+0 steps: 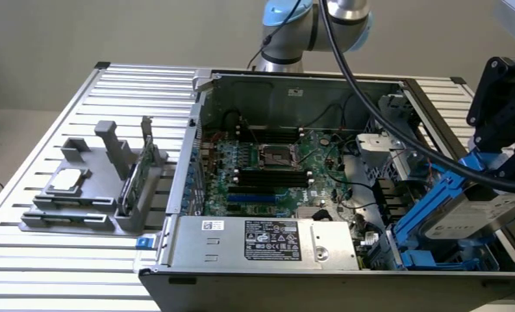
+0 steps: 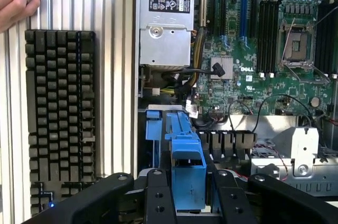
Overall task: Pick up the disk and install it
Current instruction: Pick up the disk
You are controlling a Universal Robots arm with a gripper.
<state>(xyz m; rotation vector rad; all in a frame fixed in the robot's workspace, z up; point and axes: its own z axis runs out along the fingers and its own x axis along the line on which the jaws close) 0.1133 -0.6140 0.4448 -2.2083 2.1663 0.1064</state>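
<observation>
**Disk held tilted over the drive bay**

A slatted counter carries an open computer case lying on its side, with the motherboard and a grey power supply inside. On the exterior view's left, a grey fixture holds a small silver CPU flat and a green card on edge. The disk hangs over the case's corner on the exterior view's right. It is tilted, long axis sloping down into the bay, label outward. The gripper pinches its upper end.

Slatted metal table, plain beige wall
</observation>
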